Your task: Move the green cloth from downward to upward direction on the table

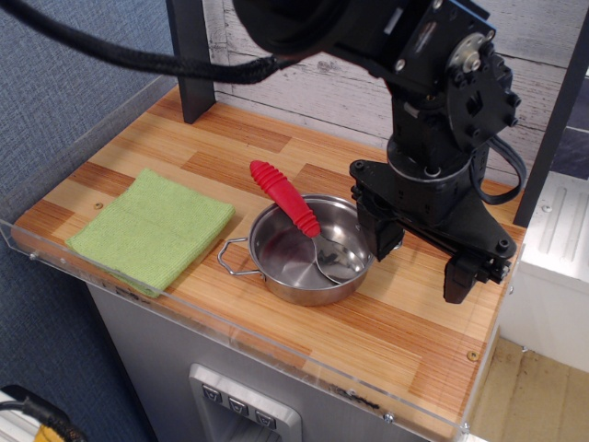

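Note:
The green cloth (152, 228) lies flat and folded at the front left corner of the wood-plank table (396, 336), close to the clear acrylic rim. My black gripper (421, 258) hangs low over the right side of the table, just right of the steel pot and far from the cloth. Its two fingers stand wide apart with nothing between them. One finger (381, 230) is next to the pot's right rim. The other finger (460, 279) is near the table's right edge.
A steel pot (308, 250) with side handles stands mid-table, right of the cloth. A spoon with a red ribbed handle (285, 198) rests in it, leaning back left. A dark post (191, 64) stands at the back left. The clear rim (276, 343) runs along the front edge.

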You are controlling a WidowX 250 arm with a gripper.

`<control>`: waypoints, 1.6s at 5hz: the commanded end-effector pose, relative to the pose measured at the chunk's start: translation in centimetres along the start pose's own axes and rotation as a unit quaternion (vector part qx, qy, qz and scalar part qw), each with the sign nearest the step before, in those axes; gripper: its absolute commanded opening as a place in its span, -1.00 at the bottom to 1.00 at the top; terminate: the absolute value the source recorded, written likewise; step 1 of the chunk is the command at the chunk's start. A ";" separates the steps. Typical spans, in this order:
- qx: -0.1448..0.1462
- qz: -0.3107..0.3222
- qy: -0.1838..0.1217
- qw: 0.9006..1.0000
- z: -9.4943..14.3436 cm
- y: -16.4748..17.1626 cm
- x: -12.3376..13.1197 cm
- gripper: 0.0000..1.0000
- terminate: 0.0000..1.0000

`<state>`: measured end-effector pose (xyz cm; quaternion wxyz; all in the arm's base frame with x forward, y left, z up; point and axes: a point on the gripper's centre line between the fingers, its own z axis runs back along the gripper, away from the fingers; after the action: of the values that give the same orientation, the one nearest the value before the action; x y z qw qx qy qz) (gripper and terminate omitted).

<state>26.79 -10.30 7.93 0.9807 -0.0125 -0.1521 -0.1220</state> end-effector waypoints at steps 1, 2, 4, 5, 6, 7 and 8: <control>0.000 0.000 0.000 1.000 0.0 0.0 0.0 1.00 -1.00; 0.005 0.033 0.003 0.999 0.9 3.4 -0.9 1.00 -1.00; 0.053 0.131 0.032 0.989 1.7 12.1 -3.1 1.00 -1.00; 0.081 0.167 0.041 0.982 2.2 15.6 -4.1 1.00 -1.00; 0.095 0.197 0.061 0.974 1.8 18.7 -5.7 1.00 -1.00; 0.108 0.212 0.070 0.969 0.6 20.7 -6.7 1.00 -1.00; 0.093 0.217 0.082 0.968 -0.3 21.7 -8.0 1.00 -1.00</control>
<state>24.66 12.40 4.20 0.9913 0.0479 -0.0558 0.1095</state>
